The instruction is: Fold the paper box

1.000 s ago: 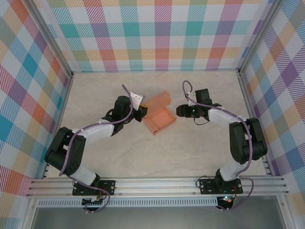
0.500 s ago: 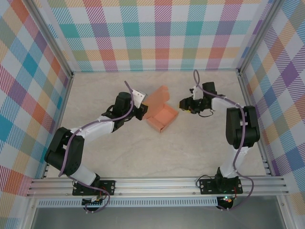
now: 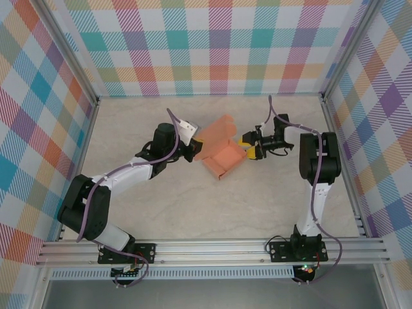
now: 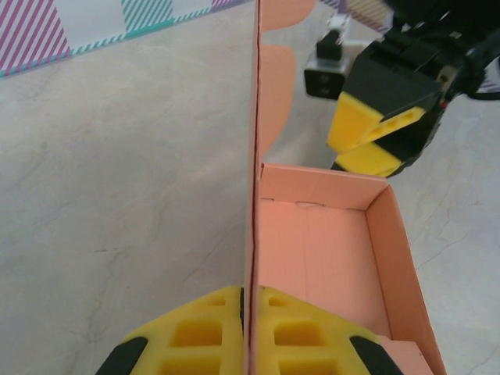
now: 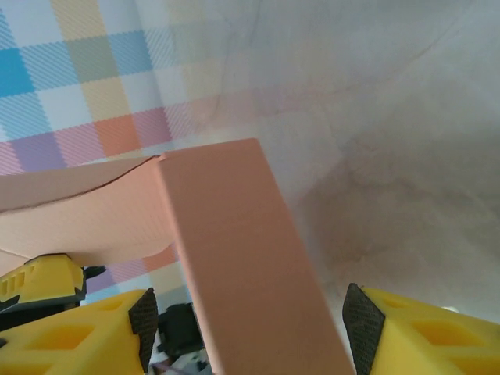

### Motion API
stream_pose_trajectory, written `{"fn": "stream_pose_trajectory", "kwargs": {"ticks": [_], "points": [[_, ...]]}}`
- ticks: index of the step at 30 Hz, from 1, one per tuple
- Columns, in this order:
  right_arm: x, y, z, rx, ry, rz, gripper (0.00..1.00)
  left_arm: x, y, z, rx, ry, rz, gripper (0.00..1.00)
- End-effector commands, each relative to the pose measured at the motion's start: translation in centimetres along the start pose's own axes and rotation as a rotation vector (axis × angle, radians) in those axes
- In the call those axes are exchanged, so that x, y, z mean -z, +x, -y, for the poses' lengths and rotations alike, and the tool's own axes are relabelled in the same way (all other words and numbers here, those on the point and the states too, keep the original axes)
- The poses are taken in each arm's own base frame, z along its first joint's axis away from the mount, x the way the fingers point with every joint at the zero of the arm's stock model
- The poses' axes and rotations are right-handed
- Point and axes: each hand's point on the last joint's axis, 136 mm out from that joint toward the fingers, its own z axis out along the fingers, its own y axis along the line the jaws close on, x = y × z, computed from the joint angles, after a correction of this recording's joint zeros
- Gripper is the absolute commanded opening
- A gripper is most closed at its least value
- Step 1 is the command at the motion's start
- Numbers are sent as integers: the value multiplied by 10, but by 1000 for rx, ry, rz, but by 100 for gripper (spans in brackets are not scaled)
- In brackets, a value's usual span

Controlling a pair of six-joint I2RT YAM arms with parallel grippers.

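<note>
In the left wrist view, the left fingers (image 4: 228, 311) sit at the bottom edge of the frame. They are pressed together on the thin edge of the box (image 4: 312, 258), with only the card between them. The pinched panel stands upright and is seen edge-on, a thin line running up the centre of the frame. The open tray of the box lies just right of that line, its low walls raised and its floor bare. Past the tray's far wall, at upper right, the right fingers (image 4: 367, 125) point towards the box.

In the right wrist view, the right fingers (image 5: 86, 332) are spread wide at the lower left and lower right corners. A flat salmon panel of the box (image 5: 242, 258) rises between them. There is a gap on the left side, but on the right I cannot tell whether the panel touches the finger.

From above, the box (image 3: 225, 156) is held above the worktop (image 3: 193, 212) near the middle of the frame, with one flap angled to the upper left. The left fingers (image 3: 194, 150) grip its left side, and the right fingers (image 3: 252, 154) stand parted just at its right end. Behind, across the top of the frame, is a plaid wall (image 3: 219, 45).
</note>
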Motion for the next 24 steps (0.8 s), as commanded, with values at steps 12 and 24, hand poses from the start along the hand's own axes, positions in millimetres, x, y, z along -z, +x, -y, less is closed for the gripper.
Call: {"fn": "stream_pose_trajectory", "kwargs": {"ticks": [12,24], "points": [[-16,13,-27,-6,-154,-117,62,6,-24,6,26,38,80,0],[-23,11,-9,-36,-74,-107,48,3,-25,6,50,48,83,0]]}}
